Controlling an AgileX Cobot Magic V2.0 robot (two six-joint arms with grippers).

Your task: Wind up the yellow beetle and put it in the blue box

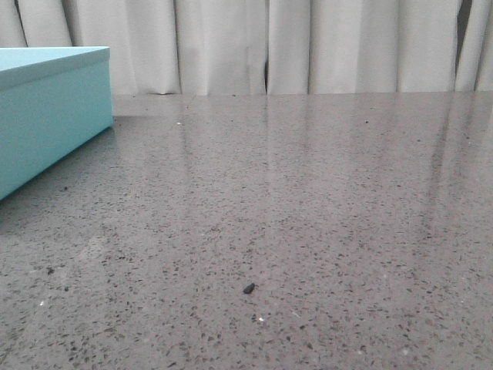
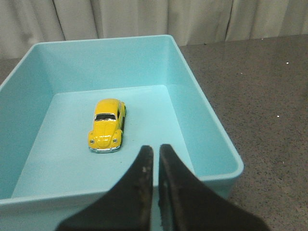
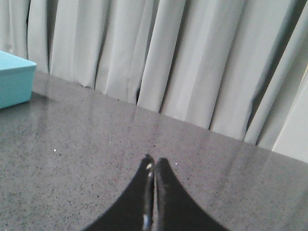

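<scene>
Fingers pressed together on both grippers, empty; beetle already in the box.

Left gripper [image 2: 154, 156] hovers above the near rim of the blue box [image 2: 207, 144], tips pointing into it; the yellow beetle [image 2: 107, 125] sits on the box floor just beyond them, a little to one side, its long axis roughly in line with the fingers, chrome bumper facing them. Right gripper [image 3: 154, 168] hangs over the bare speckled table [image 3: 72, 159], well apart from the box, so the left arm is nearer. Storing looks done.

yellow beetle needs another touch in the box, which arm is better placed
Left. Its pincer hangs shut over the blue box, the yellow beetle just beyond. The right pincer faces bare table, box off to one side.
</scene>
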